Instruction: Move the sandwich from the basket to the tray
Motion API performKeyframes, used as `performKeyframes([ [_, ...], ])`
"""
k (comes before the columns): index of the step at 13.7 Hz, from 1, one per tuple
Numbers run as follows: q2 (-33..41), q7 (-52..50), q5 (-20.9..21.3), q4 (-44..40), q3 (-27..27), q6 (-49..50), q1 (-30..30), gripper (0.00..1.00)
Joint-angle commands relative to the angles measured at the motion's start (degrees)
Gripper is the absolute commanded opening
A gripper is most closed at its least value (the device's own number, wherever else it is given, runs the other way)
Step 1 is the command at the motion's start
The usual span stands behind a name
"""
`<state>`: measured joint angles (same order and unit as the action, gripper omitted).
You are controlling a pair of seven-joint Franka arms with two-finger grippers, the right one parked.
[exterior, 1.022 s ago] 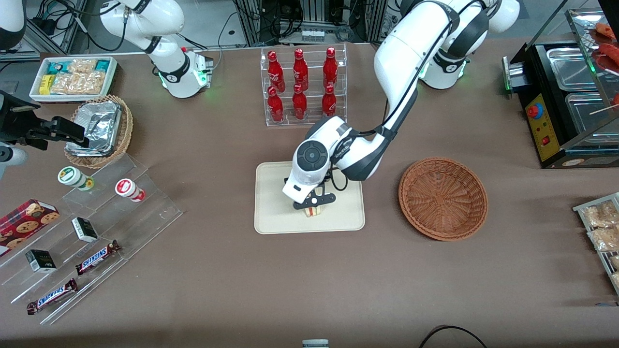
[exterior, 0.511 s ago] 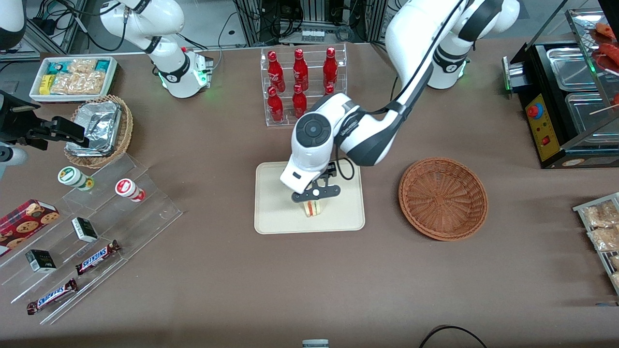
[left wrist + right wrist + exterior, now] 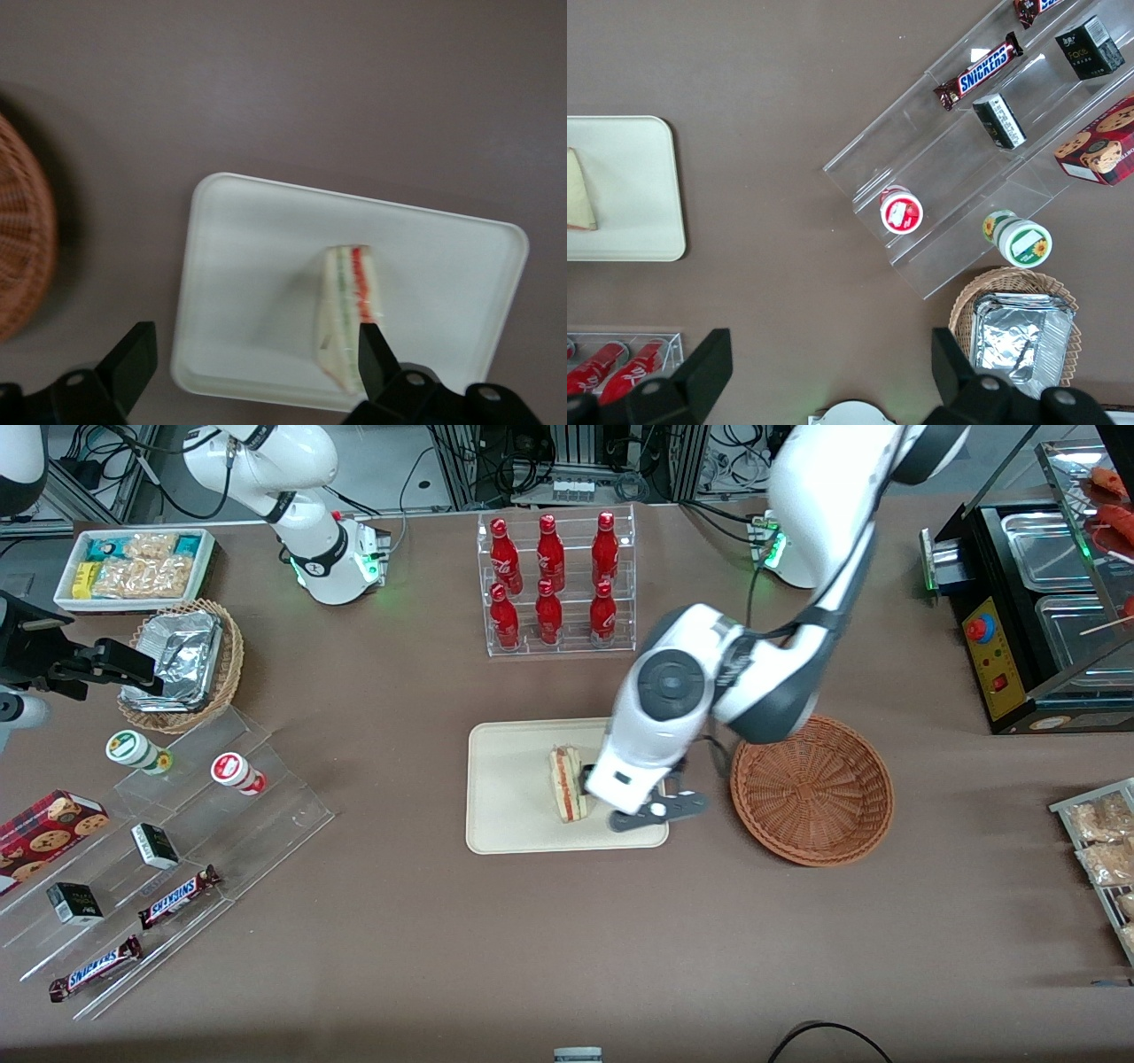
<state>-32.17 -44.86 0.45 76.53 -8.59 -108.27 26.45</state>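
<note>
Triangular white-bread sandwich [image 3: 567, 784] with red and green filling layers: resting on flat cream-beige rectangular tray [image 3: 509, 797], clear of gripper.
Gripper [image 3: 640, 812] of left arm: raised above tray edge nearest round reddish-brown wicker basket [image 3: 811, 788], just beside sandwich.
Fingers [image 3: 129, 363] spread apart, holding nothing; sandwich beside one fingertip.
Basket on brown worktop [image 3: 567, 939], near gripper.
</note>
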Motion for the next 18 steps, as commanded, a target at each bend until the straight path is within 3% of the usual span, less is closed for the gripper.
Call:
performKeyframes([
  [1, 9.82, 7.83, -0.63, 11.95, -0.46, -0.19, -5.08, 1.0],
  [8, 24.6, 33.66, -0.8, 26.83, -0.37, 4.27, -20.8, 1.0],
  [13, 31.02, 48.89, -0.89, 23.94, -0.2, 15.08, -31.18, 1.0],
  [18, 33.66, 49.26, 0.16, 15.42, 2.17, 25.72, -31.63, 1.0],
])
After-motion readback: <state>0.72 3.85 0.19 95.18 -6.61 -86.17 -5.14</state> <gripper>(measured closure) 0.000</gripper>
